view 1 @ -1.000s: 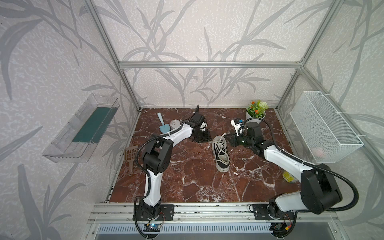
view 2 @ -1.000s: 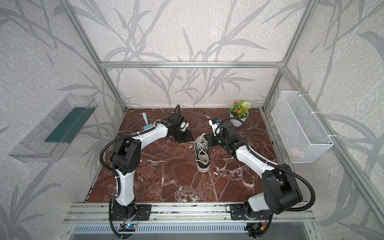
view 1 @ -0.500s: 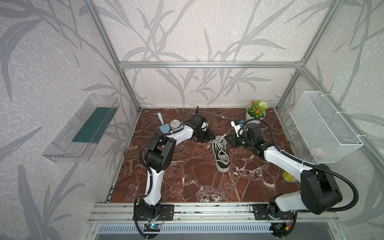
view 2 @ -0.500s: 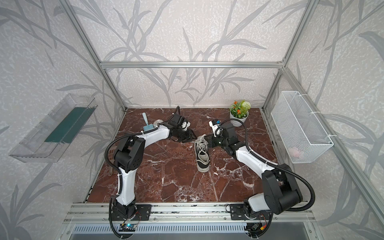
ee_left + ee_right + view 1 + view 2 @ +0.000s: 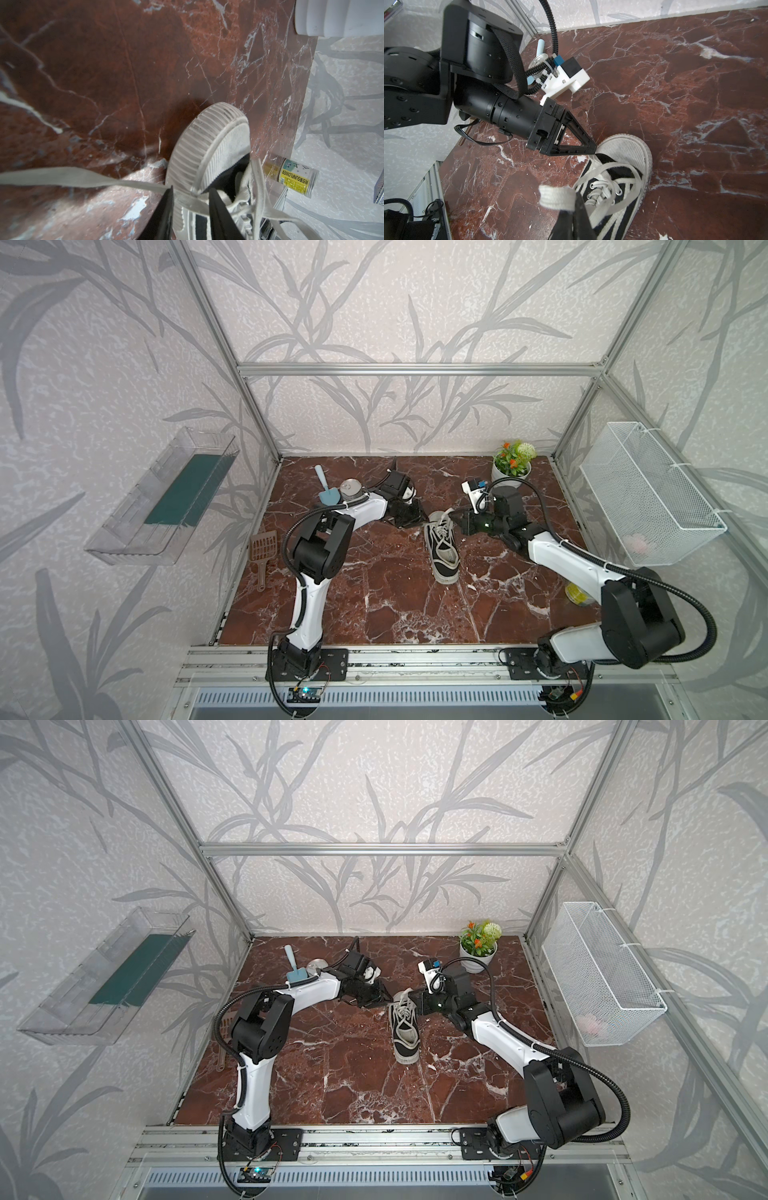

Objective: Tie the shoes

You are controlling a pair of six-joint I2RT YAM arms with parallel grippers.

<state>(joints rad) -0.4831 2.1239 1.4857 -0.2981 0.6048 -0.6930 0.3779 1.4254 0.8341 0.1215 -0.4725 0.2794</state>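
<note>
The black canvas white-soled sneaker (image 5: 442, 545) sits mid red-marble tabletop (image 5: 374, 605), the right gripper (image 5: 574, 204) is clamped on a folded white lace (image 5: 556, 196), and the left gripper (image 5: 191, 189) gapes astride another strand (image 5: 83, 178), so tbh it should pinch squarely before pulling.

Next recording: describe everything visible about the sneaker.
The sneaker is black canvas with pale lining, white rubber sole, ribbed toe cap and flat white laces, loose. It stands sole-down on the marble tabletop, toe towards the back wall. The right claw pinches a folded lace; the left claw, open, straddles another strand beside the toe cap.
</note>
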